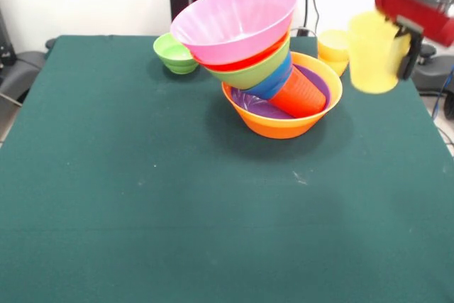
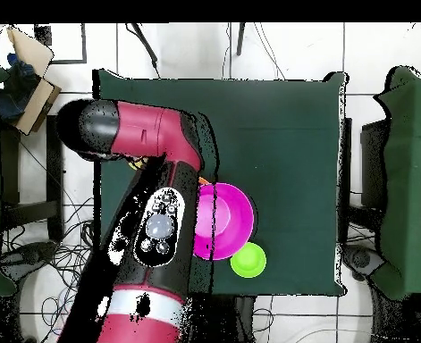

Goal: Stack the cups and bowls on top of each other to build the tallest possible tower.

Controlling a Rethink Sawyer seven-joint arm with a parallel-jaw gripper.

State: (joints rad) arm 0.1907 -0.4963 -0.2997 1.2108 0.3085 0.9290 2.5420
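Observation:
The tower (image 1: 262, 69) leans left. Its base is the large orange bowl (image 1: 281, 124), which holds the shallow purple bowl (image 1: 250, 102) and a tilted red-orange cup (image 1: 301, 94). Blue (image 1: 273, 84), green (image 1: 252, 74) and red-orange bowls rest on that cup, with the large pink bowl (image 1: 237, 19) on top. A small green bowl (image 1: 174, 53) and a yellow cup (image 1: 333, 47) stand on the table behind the tower. At the right, my gripper (image 1: 386, 49) is shut on the pale yellow cup (image 1: 370, 51), held in the air. From overhead, the arm (image 2: 155, 223) hides the gripper, while the pink bowl (image 2: 223, 219) and small green bowl (image 2: 248, 260) show.
The green table (image 1: 142, 189) stretches wide in front of the tower. Its right edge (image 1: 433, 125) lies below the held cup. Dark furniture and cables stand behind the table's far side.

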